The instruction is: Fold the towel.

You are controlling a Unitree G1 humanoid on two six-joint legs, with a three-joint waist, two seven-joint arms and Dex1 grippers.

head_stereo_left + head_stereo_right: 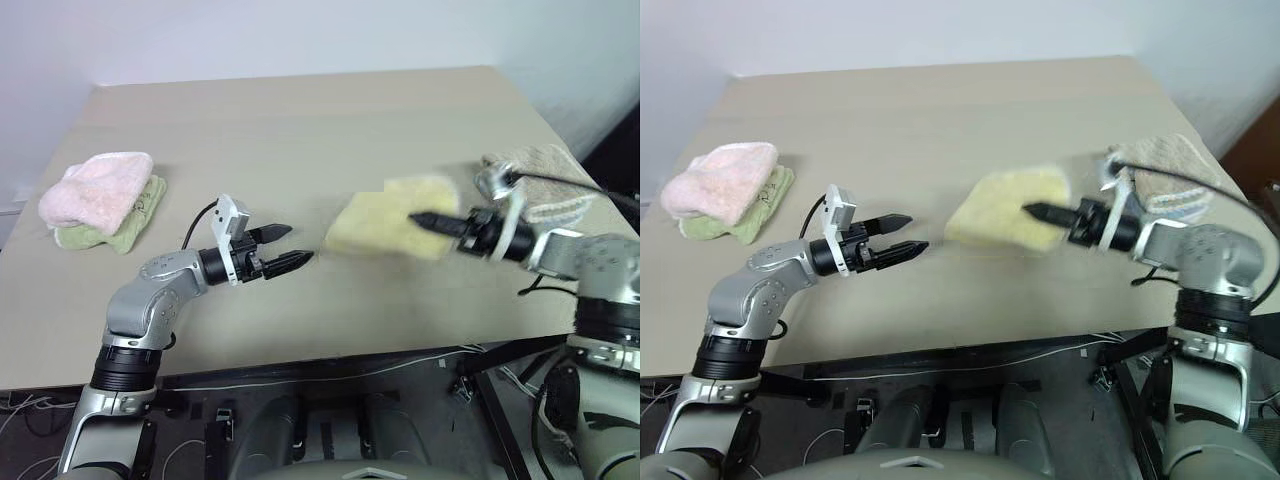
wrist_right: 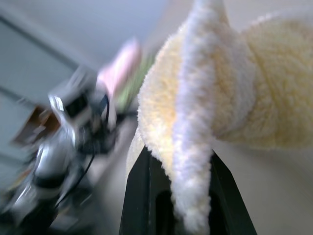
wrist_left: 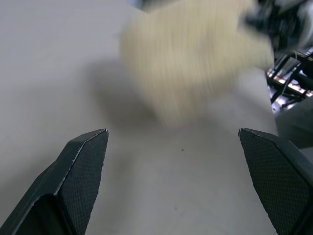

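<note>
head views, towel: the pale yellow towel (image 1: pixel 392 226) is hanging bunched up over the table (image 1: pixel 300 130), a bit right of centre, and it's looking smeared.
head views, right claw: the right claw (image 1: pixel 420 217) is coming in from 3 o'clock and pointing toward 9 o'clock, fingers pinched together on the towel's right-hand side, so it's gripping the cloth.
head views, left claw: the left claw (image 1: pixel 290 247) is sitting around 7 o'clock of the table, pointing toward 3 o'clock at the towel, fingers spread with nothing between them, and it's staying clear of the cloth.
head views, other stuff: a pink fluffy towel (image 1: pixel 96 190) is lying on top of a green towel (image 1: pixel 130 224) out at 9 o'clock, and a beige towel (image 1: pixel 545 182) is sitting at the 3 o'clock edge just behind the right arm.
left wrist view: both black fingers (image 3: pixel 80 171) are standing wide apart over bare table, and the yellow towel (image 3: pixel 190 54) is floating blurry beyond them, throwing a shadow on the surface.
right wrist view: the towel (image 2: pixel 220 98) is draping right over the claw (image 2: pixel 183 191), with the whitish trim (image 2: pixel 195 117) running down between the two fingers, which are squeezing it. The left arm is showing as a blur in the background, with the pink towel behind it.
</note>
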